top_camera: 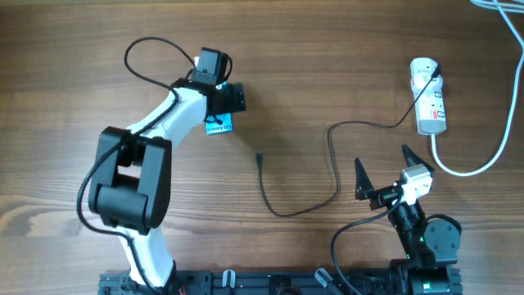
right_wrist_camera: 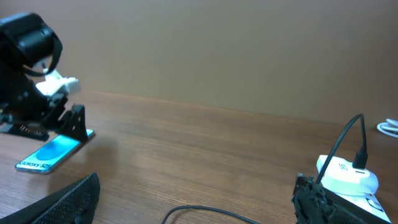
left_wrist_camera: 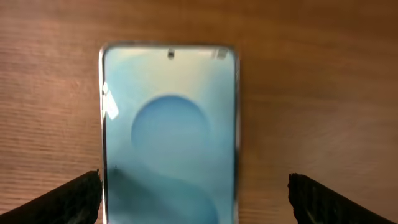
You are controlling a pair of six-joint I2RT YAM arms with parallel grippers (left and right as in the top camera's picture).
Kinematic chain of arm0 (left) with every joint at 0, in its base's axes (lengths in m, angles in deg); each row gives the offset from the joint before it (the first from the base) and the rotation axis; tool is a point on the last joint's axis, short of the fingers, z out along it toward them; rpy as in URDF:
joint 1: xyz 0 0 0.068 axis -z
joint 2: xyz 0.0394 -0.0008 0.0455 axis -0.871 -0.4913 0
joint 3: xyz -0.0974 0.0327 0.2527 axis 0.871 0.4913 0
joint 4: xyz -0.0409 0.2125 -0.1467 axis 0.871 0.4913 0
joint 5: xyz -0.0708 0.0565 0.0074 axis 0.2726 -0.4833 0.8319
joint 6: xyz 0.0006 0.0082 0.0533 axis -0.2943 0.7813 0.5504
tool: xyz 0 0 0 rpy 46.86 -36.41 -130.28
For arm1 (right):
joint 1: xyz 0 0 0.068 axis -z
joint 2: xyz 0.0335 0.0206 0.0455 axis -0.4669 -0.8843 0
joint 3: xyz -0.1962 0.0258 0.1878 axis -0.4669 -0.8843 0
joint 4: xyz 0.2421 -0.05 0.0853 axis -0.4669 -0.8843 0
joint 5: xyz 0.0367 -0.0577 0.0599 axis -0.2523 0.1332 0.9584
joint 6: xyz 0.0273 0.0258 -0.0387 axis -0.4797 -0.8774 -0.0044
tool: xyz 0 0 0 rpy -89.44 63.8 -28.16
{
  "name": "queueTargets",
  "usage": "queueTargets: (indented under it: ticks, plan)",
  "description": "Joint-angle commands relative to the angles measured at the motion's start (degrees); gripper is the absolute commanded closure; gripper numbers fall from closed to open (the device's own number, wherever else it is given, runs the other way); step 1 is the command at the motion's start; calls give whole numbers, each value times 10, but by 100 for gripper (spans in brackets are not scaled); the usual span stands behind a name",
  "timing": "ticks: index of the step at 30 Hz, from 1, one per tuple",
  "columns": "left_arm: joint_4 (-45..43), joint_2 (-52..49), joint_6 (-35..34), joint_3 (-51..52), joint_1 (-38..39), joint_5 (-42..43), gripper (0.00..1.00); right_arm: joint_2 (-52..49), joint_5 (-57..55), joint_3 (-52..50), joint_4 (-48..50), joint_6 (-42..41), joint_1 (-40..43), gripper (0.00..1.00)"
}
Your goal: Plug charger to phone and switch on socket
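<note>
The phone (top_camera: 219, 125) lies flat on the table under my left gripper (top_camera: 221, 102), mostly hidden in the overhead view. In the left wrist view its turquoise screen (left_wrist_camera: 169, 130) lies between my open left fingers (left_wrist_camera: 194, 199), the left finger at its edge, the right one apart. It also shows in the right wrist view (right_wrist_camera: 53, 152). The charger, a thin black cable (top_camera: 332, 160), runs from the socket (top_camera: 428, 96) to its loose connector tip (top_camera: 259, 156) on the table. My right gripper (top_camera: 381, 174) is open and empty, near the cable (right_wrist_camera: 205, 213) and socket (right_wrist_camera: 348, 177).
A thick white cord (top_camera: 508, 123) runs from the socket along the table's right edge. Bare wooden table lies between the phone and the cable tip. The arm bases stand at the front edge.
</note>
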Motion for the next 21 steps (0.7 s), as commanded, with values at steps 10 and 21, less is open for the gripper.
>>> queueTargets:
  ticks: [10, 21]
  plan:
    - [18, -5, -16, 15, -1, -49, 0, -3, -4, -1, 2, 10, 2, 0]
    - [63, -36, -1, 22, 0, -7, 8, -3, -4, -1, 2, 10, 2, 0]
